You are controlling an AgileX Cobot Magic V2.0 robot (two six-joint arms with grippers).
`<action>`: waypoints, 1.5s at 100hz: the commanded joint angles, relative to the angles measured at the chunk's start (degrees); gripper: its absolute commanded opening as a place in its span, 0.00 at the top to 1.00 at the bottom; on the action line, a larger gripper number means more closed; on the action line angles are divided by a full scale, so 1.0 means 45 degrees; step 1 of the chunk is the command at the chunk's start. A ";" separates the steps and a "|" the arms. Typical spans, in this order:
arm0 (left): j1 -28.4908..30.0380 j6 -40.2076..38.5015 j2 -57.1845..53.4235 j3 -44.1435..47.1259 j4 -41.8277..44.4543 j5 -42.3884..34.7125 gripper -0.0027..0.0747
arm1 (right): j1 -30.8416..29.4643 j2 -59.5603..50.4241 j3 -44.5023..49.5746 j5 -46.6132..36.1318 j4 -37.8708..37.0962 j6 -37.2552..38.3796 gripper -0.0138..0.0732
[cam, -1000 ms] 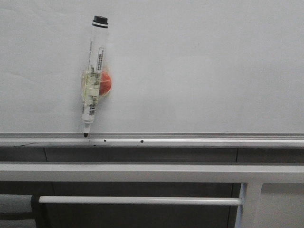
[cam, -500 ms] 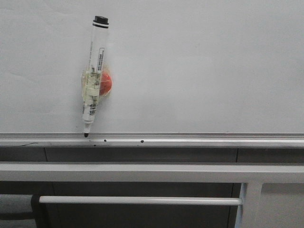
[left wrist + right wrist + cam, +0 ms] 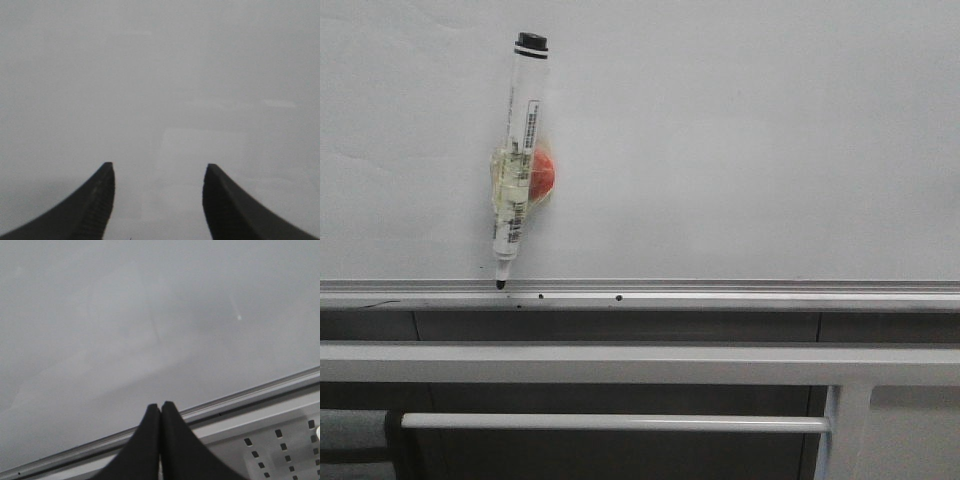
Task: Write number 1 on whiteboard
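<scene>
Whiteboard (image 3: 740,140) filling the upper part of the front view, plain white and glossy, bounded below by a silver aluminium edge rail (image 3: 720,294) running the full width. No stroke of the number 1 visible anywhere on the white face. Wide bare white to the right of the marker (image 3: 518,160), from there to the right border of the view; narrower bare strip to its left. Marker held against the board, near upright and slightly tilted, black cap end up, black tip down and touching or just above the rail; fixed at mid-barrel by a yellowish clear wrap with a red-orange round piece (image 3: 544,175) just behind it. Small black dots (image 3: 618,297) on the rail, right of the tip. Below the rail, a dark gap, then a grey horizontal bar (image 3: 640,362), then a thin white rod (image 3: 615,422) meeting a pale upright post at lower right.

Neither arm seen in the front view. Left gripper (image 3: 159,172) facing a blank grey-white face, jaws released and spread well apart, nothing between the two dark fingertips (image 3: 102,185). Right gripper (image 3: 160,407) with jaws clenched, both dark fingers (image 3: 150,435) pressed together and holding nothing, aimed at the board just above its silver rail (image 3: 240,395), which crosses that view on a slant; perforated grey metal (image 3: 285,440) beyond the rail
</scene>
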 commanded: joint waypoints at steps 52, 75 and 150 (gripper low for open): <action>-0.2144 -0.0035 0.2366 0.0280 -0.2038 -0.0661 0.40 | -0.0084 0.0263 -0.0447 -0.0170 0.0310 -0.0694 0.91; -0.4605 -0.0035 0.2952 0.1667 -0.2114 -0.2984 0.40 | -0.0084 0.0263 -0.0447 -0.0138 0.0339 -0.0694 0.91; -1.0694 -0.0088 1.3939 0.1660 -0.2976 -1.3956 0.40 | -0.0084 0.0263 -0.0468 -0.0108 0.1165 -0.1808 0.91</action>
